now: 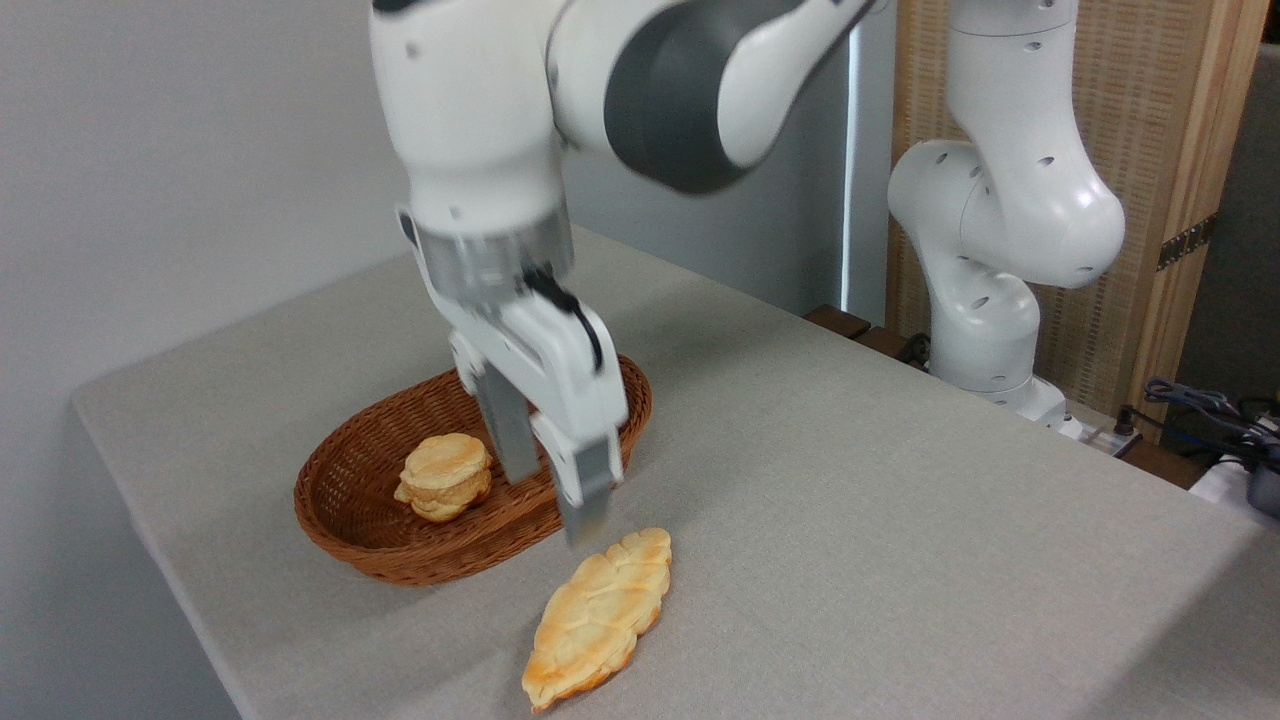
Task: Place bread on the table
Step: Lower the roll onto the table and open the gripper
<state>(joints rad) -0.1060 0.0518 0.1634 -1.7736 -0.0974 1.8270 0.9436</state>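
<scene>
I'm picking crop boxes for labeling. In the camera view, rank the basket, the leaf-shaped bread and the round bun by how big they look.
1. wicker basket, clearly largest.
2. bread, long and flat on the table; it lies nearer the camera, which adds some size.
3. round bun, smallest, inside the basket.

arm (600,90) top cut off, blurry

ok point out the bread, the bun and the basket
bread (598,620): camera view, middle of its scored top
bun (445,476): camera view, its top layer
basket (420,565): camera view, near outer wall
</scene>
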